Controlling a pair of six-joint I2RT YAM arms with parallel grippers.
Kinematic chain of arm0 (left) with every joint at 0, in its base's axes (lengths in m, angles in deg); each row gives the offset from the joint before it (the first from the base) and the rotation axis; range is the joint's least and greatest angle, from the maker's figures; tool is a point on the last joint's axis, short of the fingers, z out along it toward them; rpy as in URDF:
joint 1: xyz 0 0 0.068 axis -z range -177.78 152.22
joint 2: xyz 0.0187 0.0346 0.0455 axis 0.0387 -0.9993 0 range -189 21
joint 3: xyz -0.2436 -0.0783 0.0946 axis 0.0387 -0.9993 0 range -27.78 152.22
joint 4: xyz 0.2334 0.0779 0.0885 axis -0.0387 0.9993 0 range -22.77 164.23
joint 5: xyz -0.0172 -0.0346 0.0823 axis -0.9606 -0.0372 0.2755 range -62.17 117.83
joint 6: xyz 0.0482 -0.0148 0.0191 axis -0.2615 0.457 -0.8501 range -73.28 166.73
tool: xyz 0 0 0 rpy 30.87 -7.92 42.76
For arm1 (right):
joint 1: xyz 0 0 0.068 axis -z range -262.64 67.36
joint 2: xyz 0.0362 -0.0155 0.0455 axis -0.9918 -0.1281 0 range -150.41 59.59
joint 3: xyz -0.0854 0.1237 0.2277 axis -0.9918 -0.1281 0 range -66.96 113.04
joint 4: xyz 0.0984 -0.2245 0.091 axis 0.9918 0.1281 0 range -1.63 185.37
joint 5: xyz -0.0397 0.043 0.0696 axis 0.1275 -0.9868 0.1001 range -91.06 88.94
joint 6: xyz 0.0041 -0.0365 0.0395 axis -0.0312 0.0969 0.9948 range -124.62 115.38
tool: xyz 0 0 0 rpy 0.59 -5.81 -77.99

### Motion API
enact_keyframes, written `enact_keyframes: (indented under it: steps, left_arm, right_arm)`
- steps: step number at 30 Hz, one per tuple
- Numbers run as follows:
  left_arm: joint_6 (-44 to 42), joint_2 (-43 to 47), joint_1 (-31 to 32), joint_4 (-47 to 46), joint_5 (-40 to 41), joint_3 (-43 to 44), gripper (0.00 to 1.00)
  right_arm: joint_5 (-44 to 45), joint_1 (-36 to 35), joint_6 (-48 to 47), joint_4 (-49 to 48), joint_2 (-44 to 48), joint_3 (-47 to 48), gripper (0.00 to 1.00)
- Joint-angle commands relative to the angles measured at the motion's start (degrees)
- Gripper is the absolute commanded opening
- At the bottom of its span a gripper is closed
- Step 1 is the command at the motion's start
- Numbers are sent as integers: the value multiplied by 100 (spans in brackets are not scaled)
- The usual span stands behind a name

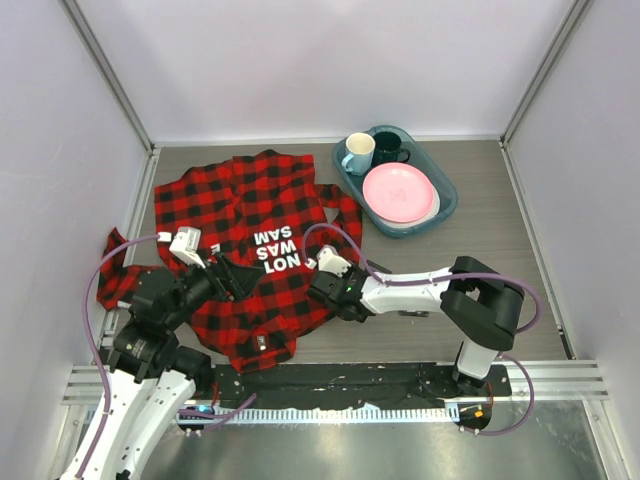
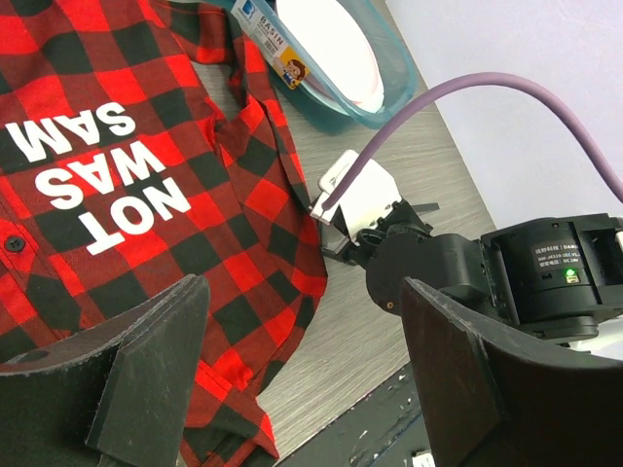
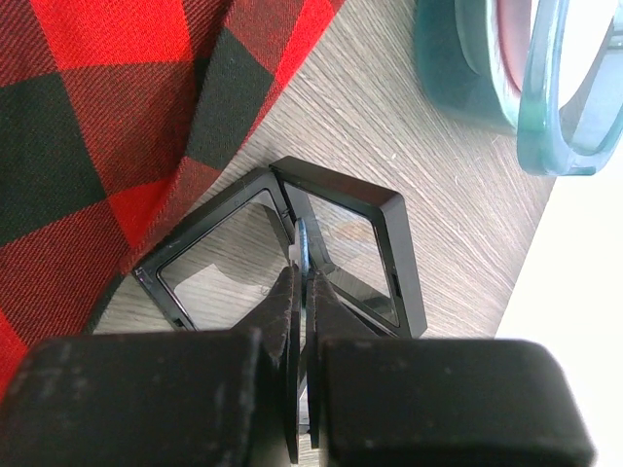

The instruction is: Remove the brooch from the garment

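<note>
Shirt (image 1: 240,250): red-and-black check, spread on the surface (image 1: 500,260) toward its left side. The white lettering on it reads upside down in the top view.
Left fingers (image 1: 238,278): mine, spread wide and gripping nothing. They hang over the near half of the shirt, with the lettering just beyond their tips.
Right fingers (image 3: 302,282): mine, pressed flat together at the shirt's right edge, low over bare surface. Their tips sit at the hinge of a case (image 3: 384,209), and I cannot tell whether they pinch anything thin there.
Case: two black frames with clear panes, folded open like a book. It stands on the surface just beside the shirt's edge, directly ahead of my right fingers.
Brooch: I cannot make it out in any view.
Tray (image 1: 445,195): blue-grey, at the far right of the surface, near the shirt's right sleeve and well apart from both sets of fingers.
Plate (image 1: 398,190): pink, lying in the near part of the tray.
Mugs: a pale one (image 1: 358,152) and a dark one (image 1: 388,147), upright side by side at the tray's far end.
</note>
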Motion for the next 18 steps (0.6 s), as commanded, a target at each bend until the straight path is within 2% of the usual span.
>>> enact_keyframes:
  steps: [1,18]
  left_arm:
    - [24,78,7,-339,-135,-20,83]
    - [42,78,7,-383,-205,-37,83]
  right_arm:
    - [283,-26,-65,-128,-45,166,1]
    - [389,-26,-82,-137,-247,184,1]
